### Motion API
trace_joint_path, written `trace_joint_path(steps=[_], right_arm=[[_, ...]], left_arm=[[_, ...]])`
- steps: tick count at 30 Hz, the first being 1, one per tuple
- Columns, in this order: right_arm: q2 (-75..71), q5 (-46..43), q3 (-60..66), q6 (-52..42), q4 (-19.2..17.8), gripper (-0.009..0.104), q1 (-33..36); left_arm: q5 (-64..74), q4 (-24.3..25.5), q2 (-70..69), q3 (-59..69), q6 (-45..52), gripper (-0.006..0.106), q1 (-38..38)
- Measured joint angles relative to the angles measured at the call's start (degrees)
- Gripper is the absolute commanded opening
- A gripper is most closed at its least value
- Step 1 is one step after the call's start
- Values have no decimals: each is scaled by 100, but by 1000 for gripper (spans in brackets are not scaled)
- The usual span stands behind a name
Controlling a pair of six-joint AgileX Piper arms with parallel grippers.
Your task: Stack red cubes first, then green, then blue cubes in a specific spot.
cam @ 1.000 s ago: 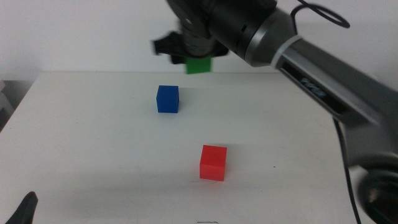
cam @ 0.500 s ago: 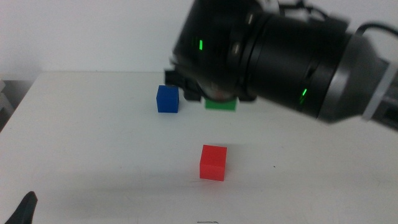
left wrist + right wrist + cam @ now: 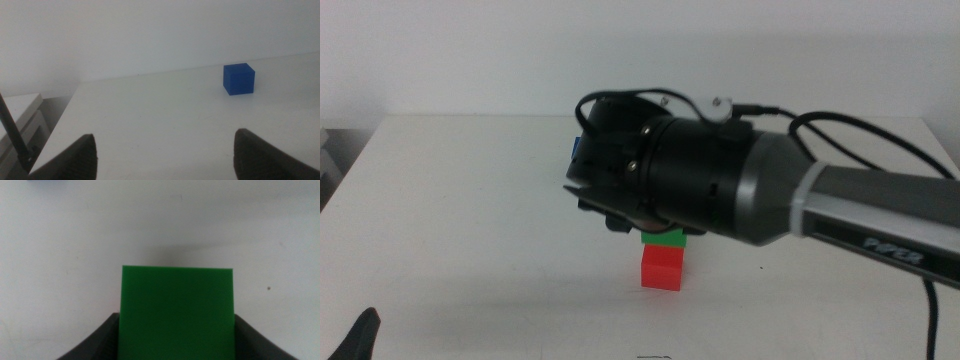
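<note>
The red cube [image 3: 663,268] sits on the white table near the front middle. My right gripper [image 3: 660,230] hangs straight over it, shut on the green cube [image 3: 668,239], whose underside is still above the red cube's top. In the right wrist view the green cube [image 3: 177,310] fills the gap between the jaws of the right gripper [image 3: 177,322] and hides the red cube. The blue cube [image 3: 238,79] stands alone further back; in the middle view only a sliver of it [image 3: 577,148] shows behind the arm. My left gripper [image 3: 165,150] is open and empty, waiting at the front left [image 3: 360,335].
The right arm's thick wrist [image 3: 700,170] and forearm [image 3: 880,220] cover the table's middle and right side. A white wall rises behind the table's far edge [image 3: 470,117]. A pale cabinet [image 3: 20,120] stands off the table's left side.
My right gripper has carried the green cube from high at the back, forward and down past the blue cube, toward the red cube. The left arm has not moved.
</note>
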Motion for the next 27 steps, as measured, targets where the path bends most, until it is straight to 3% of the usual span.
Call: trace_joint_path(steps=[12,20,27], right_arm=[[138,-386,399,193,68,-1,0],[170,-727,577,574,-309,-1,6],[266,-757,589,654,-344,-1,6]], left_arm=[[0,0,0,0,0,94,0],[0,0,0,0,0,94,0],[0,0,0,0,0,94,0]])
